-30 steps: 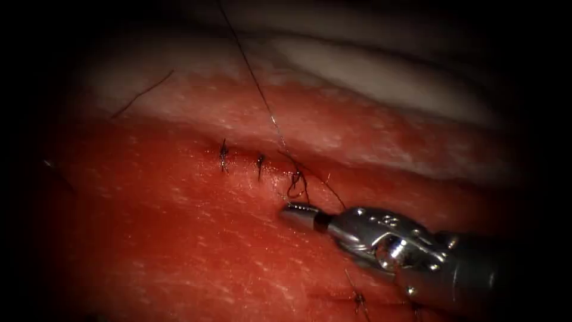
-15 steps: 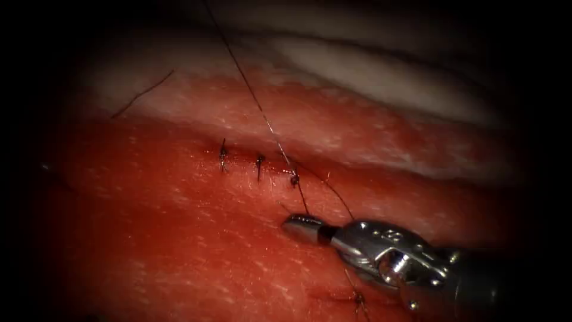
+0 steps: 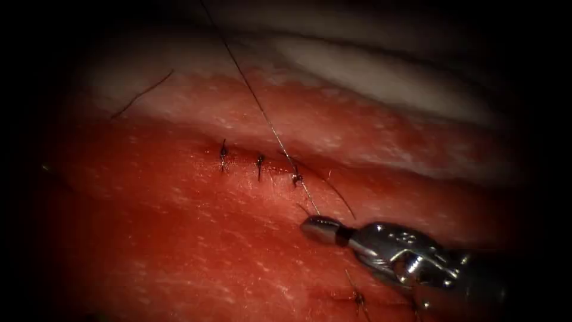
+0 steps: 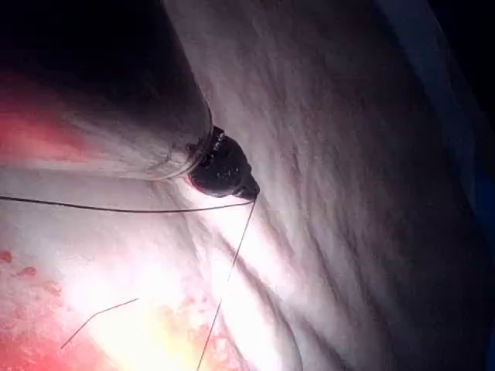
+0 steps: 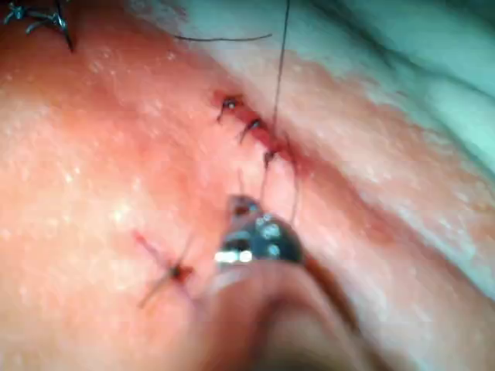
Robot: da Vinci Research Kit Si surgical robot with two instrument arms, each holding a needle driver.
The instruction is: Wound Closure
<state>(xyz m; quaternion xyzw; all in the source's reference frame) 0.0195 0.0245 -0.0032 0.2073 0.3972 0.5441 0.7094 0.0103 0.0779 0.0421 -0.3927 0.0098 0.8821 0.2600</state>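
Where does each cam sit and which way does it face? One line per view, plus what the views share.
Endoscope: above and in front of the wound, looking down at the tissue and its cut; the right end effector, entering from picture right, holds the thread.
Left wrist: near the left arm's wrist, looking along its shaft; the left end effector holds the thread over pale tissue.
Right wrist: near the right arm's wrist, looking along its shaft at the right end effector before the cut.
Shared: endoscope and right wrist both show the stitched cut, thread and right end effector.

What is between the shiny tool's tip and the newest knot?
In the endoscope view, a short taut run of thread joins the right tool to the knot, over bare tissue.
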